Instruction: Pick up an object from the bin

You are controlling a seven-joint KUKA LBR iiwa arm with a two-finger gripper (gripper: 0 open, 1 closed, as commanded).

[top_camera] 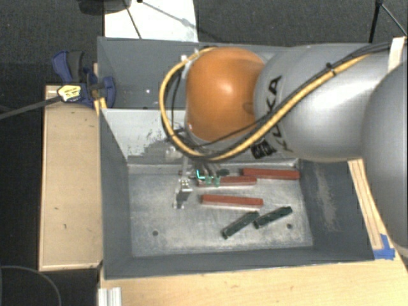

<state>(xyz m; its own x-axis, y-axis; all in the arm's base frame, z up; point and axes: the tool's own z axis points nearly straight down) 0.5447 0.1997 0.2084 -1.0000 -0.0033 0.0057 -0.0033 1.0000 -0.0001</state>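
Observation:
My gripper (183, 195) hangs low over the left part of the bin floor, just left of a reddish-brown stick (232, 201) that lies flat. A second reddish-brown stick (270, 173) lies further back, near the rear wall, and a shorter one (237, 180) sits right beside the gripper's body. Two dark green sticks (241, 224) (273, 216) lie end to end toward the front right. No object shows between the fingers.
The orange dome and the silver arm cover the rear and right part of the bin. Bare floor lies to the left of and in front of the gripper.

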